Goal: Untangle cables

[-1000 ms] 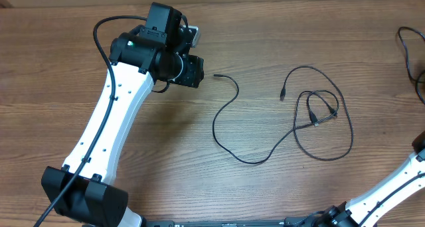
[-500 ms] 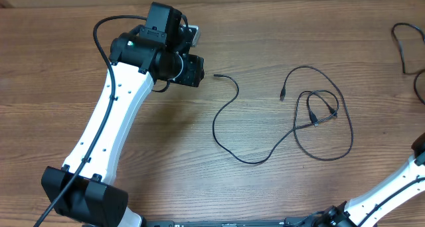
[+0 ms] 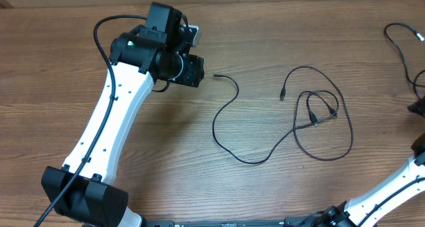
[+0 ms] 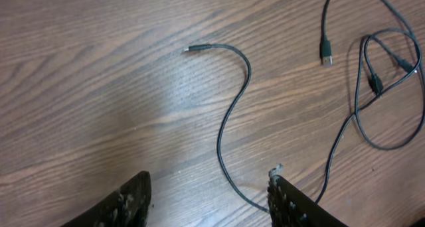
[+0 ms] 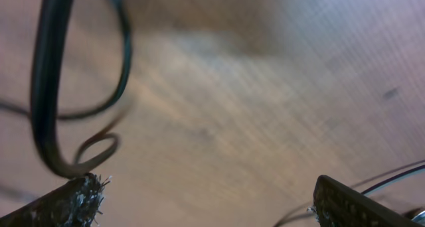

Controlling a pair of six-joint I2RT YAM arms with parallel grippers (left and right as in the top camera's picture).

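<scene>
open tabletop (image 3: pixel 319 28) beside cables (image 3: pixel 214 125)

At the upper right of the overhead view, the black cable (image 3: pixel 386 34) has been shifted leftward over the last second, so that more of its loop is now brought into the frame. Its bend, formerly seen close against the right edge, is now placed well inside it. A pale-tipped end (image 3: pixel 420 36) has been brought into sight just beside that edge. Lower on the same edge, a dark shape (image 3: pixel 418 108) has been introduced where only wood was seen before.
</scene>
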